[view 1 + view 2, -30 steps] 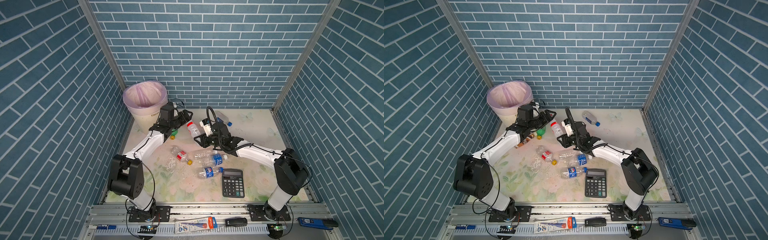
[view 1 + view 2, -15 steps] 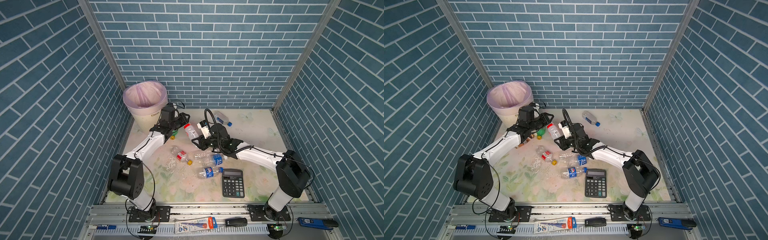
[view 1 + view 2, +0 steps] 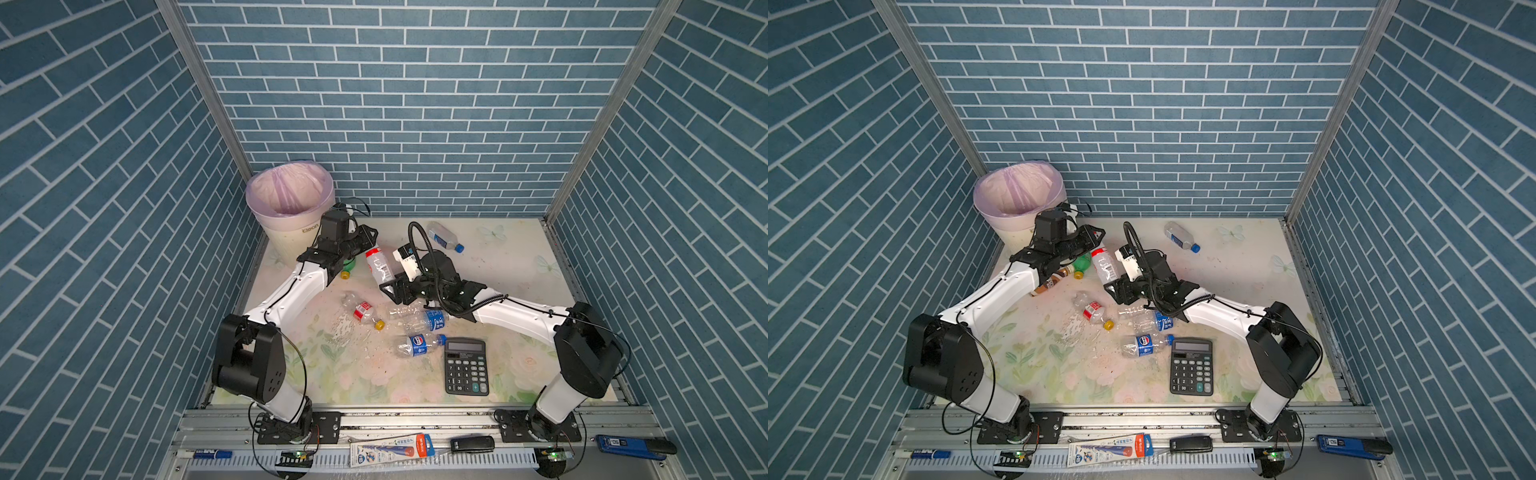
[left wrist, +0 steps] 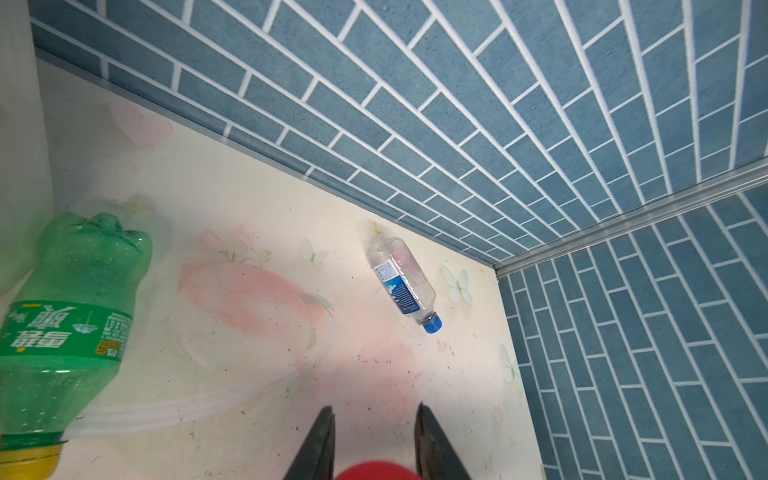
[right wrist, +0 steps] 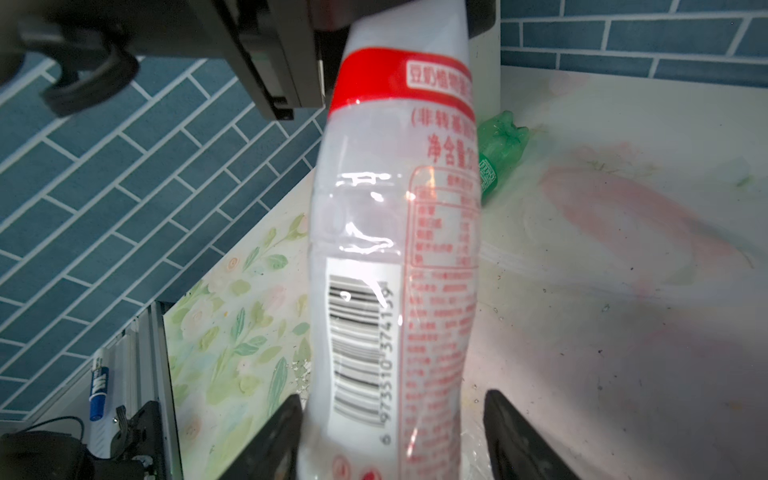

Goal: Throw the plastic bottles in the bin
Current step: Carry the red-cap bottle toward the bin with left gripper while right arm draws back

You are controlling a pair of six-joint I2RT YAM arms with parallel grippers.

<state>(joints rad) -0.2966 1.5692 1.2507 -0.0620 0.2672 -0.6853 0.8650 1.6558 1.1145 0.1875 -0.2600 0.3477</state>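
L gripper is clamped tight on the red cap of a white plastic bottle w/ a red band and a barcode label. In the left wrist view the cap sits squeezed btw the two black fingers. The bottle hangs slanted over the tabletop, cap end at the L gripper, base end down at the R gripper. The R gripper's jaws stand apart on either side of the base. In the right wrist view one finger lies against the bottle and the other sits just clear of it, so no squeeze on that end.

The bin, a round cream-white ribbed wastebasket w/ a pale pink bag liner, stands upright in the far L corner, just behind the L gripper. The held bottle is near it but not over the rim.

Other bottles lie on the floral tabletop:
- A green plastic bottle w/ a yellow cap lies near the bin's foot, under the L arm.
- A brown bottle is beside it, mostly hidden by that arm.
- A clear blue-capped bottle lies alone near the back wall.
- Mid-table there's a clear red-label bottle w/ a yellow cap and a clear blue-label bottle.
- A clear round-logo bottle lies just beside a black calculator.
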